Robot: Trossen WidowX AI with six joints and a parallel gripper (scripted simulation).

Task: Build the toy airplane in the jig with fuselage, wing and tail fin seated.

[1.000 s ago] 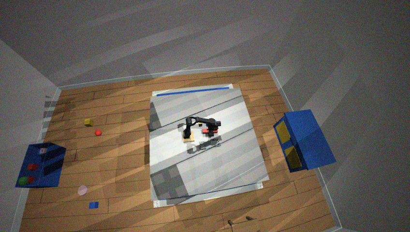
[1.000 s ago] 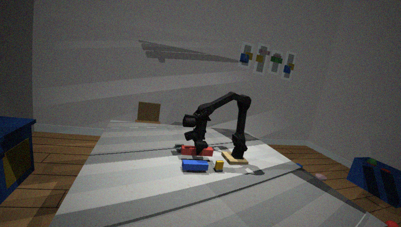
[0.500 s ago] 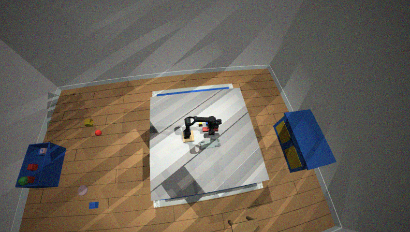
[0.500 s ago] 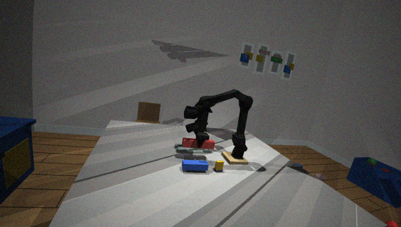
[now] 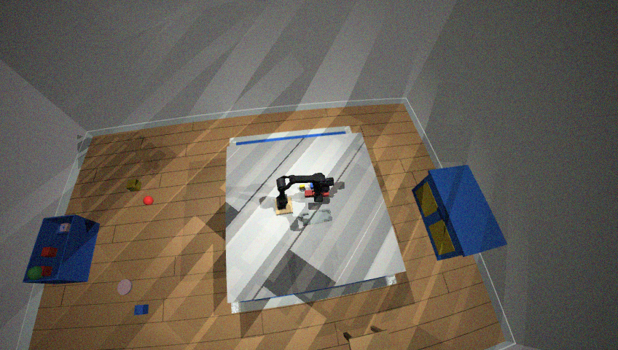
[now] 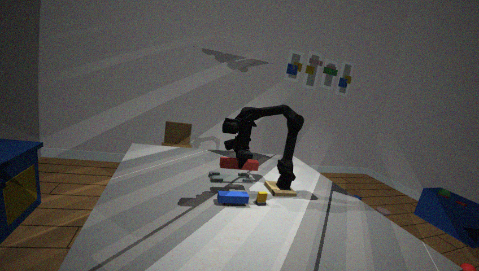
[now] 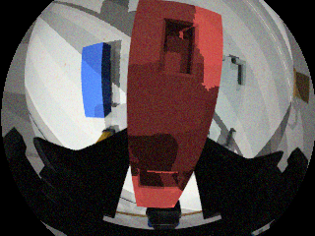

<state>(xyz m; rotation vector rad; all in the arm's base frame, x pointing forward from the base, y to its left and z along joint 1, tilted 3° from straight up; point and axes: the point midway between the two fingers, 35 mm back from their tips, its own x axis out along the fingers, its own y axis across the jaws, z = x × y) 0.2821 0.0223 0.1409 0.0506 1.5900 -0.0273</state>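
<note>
Nearest the exterior camera, the blue wing [image 5: 311,185] [image 6: 233,197] [image 7: 94,81] lies on the pale table [image 5: 260,259] [image 6: 201,235] [image 7: 49,98], with the small yellow tail fin [image 5: 302,187] [image 6: 261,197] [image 7: 105,136] just beside its end; both sit apart from the fuselage. Behind them, I have the red fuselage [image 5: 308,193] [image 6: 226,163] [image 7: 172,108] raised above the table in my hand [image 5: 318,195] [image 6: 241,166] [image 7: 163,132], which stands partly open, its fingers closed on the fuselage's two sides. The fuselage is roughly level, its larger and smaller sockets facing my wrist camera. Farther back, the grey jig [image 5: 318,216] [image 6: 216,180] [image 7: 241,74] rests on the table, on the opposite side of the fuselage from the wing. My black arm [image 5: 303,178] [image 6: 292,134] arches over from its wooden base plate [image 5: 279,211] [image 6: 288,193], near the jig. Beyond the table, a blue cabinet [image 5: 468,208] [image 6: 16,147] flanks one side; on the other are an open blue bin [image 5: 82,259] [image 6: 436,208] holding a green ball [image 5: 35,273] [image 6: 444,193], and a red ball [image 5: 148,200] [image 6: 467,266] on the floor. Four framed pictures [image 6: 294,56] hang on the far wall.
</note>
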